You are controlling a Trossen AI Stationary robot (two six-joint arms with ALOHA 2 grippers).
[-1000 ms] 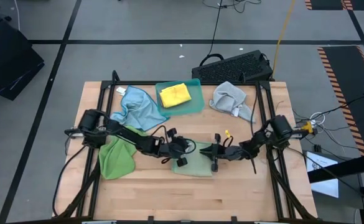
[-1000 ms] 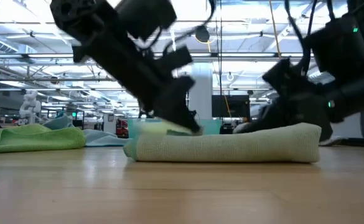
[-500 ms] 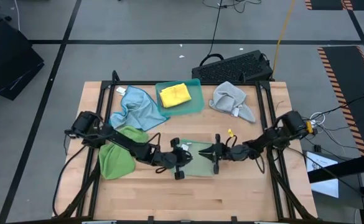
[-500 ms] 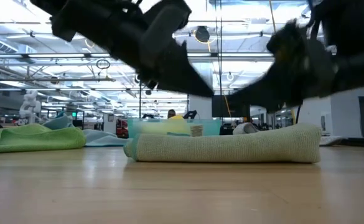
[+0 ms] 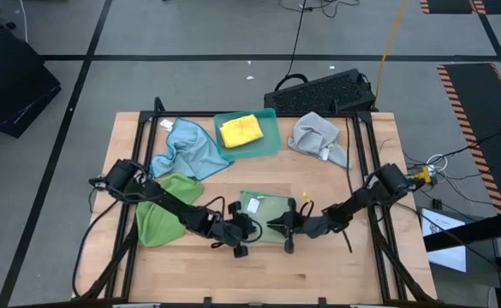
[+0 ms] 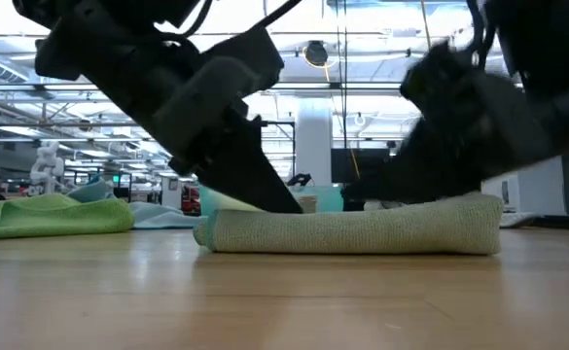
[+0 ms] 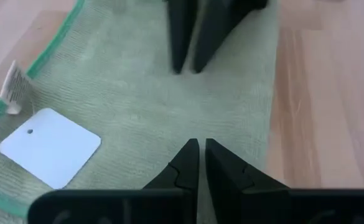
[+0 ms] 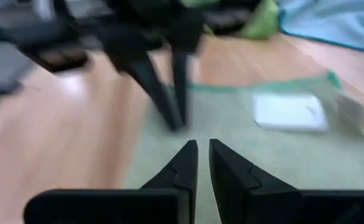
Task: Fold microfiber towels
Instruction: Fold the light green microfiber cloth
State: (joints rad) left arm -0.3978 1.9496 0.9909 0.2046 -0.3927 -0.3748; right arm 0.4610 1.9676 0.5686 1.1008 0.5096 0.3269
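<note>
Wooden worktop: you have five cloths spread on it, most of them lying loose.
Progress: your best guess should be early; only two cloths look folded, and the rest are crumpled and waiting.
Pale green towel: lies flat and squared near the front middle, between your two arms; from table height it reads as a low doubled pad with a rounded edge.
Bright green towel: bunched at the front left, beside the left arm.
Light blue towel: rumpled at the back left.
Grey towel: heaped at the back right; you cannot tell whether a second grey one sits in that heap.
Teal tray: holds the yellow towel, which looks roughly folded.
Left end effector: fingers together, holding nothing, tips low over the pale green towel.
Right end effector: fingers together too, empty, facing the left one across the same cloth.
White tag: lies on the pale green towel, near its green-stitched edge.
</note>
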